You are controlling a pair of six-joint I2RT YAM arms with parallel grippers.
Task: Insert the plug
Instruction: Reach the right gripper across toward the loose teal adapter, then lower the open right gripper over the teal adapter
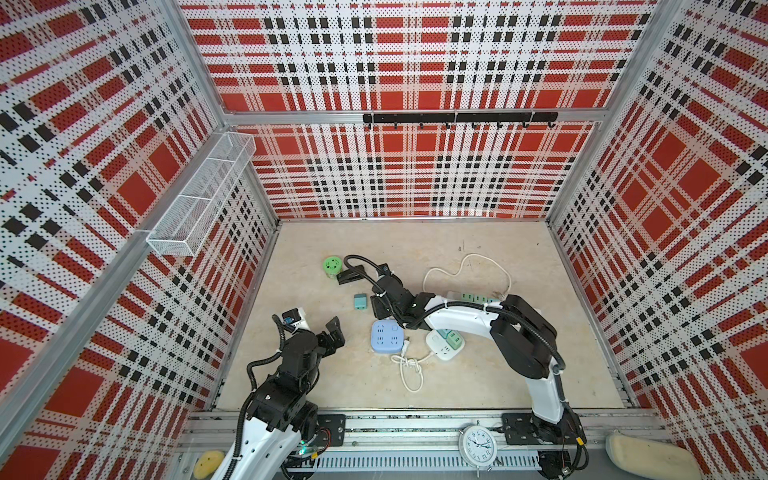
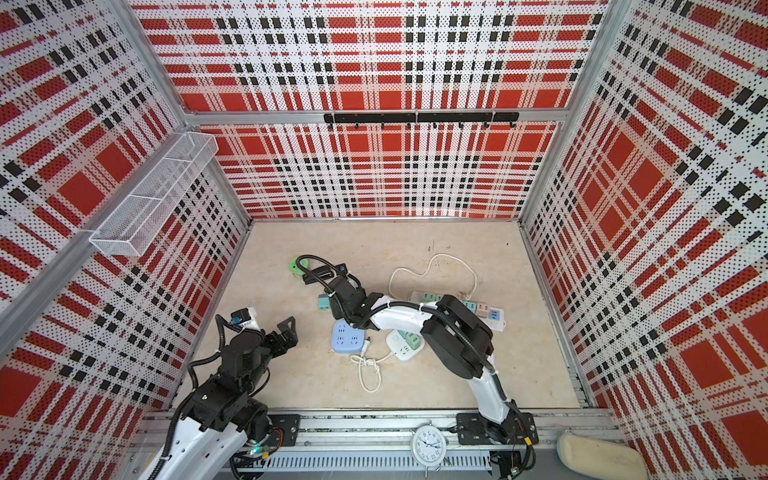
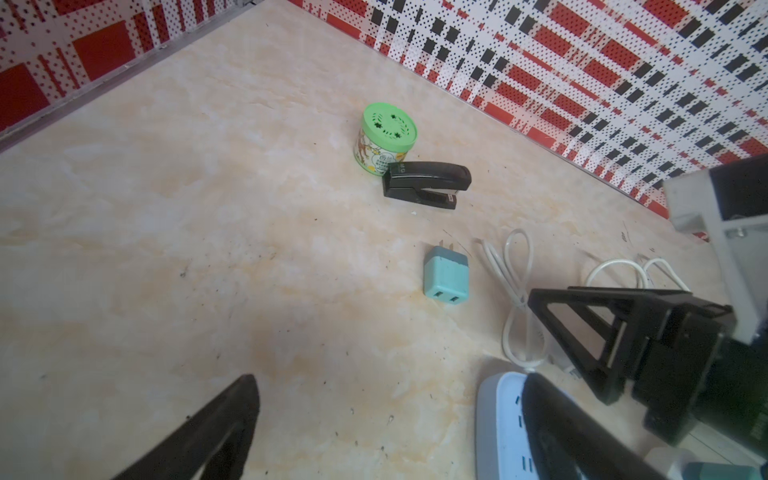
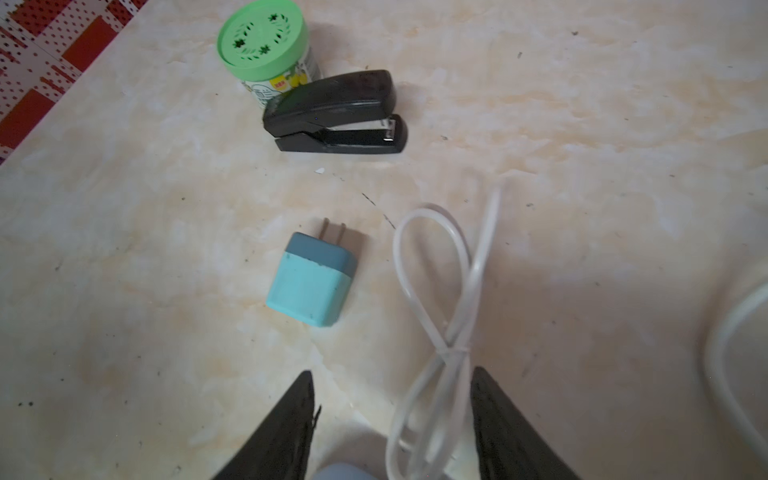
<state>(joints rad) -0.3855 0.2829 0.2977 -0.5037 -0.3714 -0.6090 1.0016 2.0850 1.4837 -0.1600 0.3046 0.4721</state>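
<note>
The teal plug [image 4: 309, 278] lies flat on the beige floor, its two prongs pointing toward the black stapler [image 4: 336, 112]; it also shows in both top views [image 1: 360, 301] [image 2: 324, 302]. My right gripper [image 4: 393, 372] reaches across the middle [image 1: 379, 309]. It is open, its jaws standing on either side of a tied white cable loop [image 4: 453, 351] without pressing it. The round-cornered blue power strip [image 1: 387, 336] sits just in front of that gripper. My left gripper [image 3: 392, 380] is wide open and empty over bare floor left of the blue strip [image 3: 498, 415].
A green-lidded can [image 1: 332, 266] stands behind the stapler. A white-and-green strip [image 1: 442, 347] with a cord and white plug [image 1: 406, 344] lies right of the blue strip. A long multi-outlet strip [image 1: 478, 297] lies under the right arm. Plaid walls enclose the floor.
</note>
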